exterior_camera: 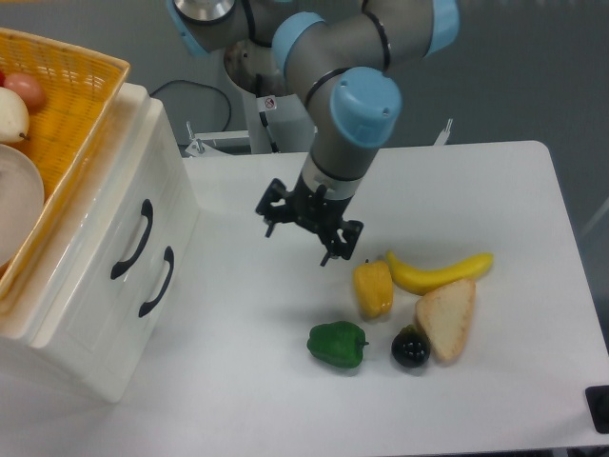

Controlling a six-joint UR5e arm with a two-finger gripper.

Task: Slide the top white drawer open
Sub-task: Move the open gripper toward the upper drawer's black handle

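The top white drawer (103, 211) sits shut in the white cabinet at the left, its curved black handle (132, 239) just above the lower drawer's identical handle (157, 281). My gripper (298, 244) hangs over the middle of the table, well to the right of the cabinet and apart from both handles. It is open, its two black fingers spread wide with nothing between them, pointing down and toward the table's front.
A yellow woven basket (71, 90) with food sits on the cabinet top. To the right of the gripper lie a yellow pepper (373, 288), a banana (440, 272), a bread slice (445, 319), a dark fruit (410, 348) and a green pepper (337, 344).
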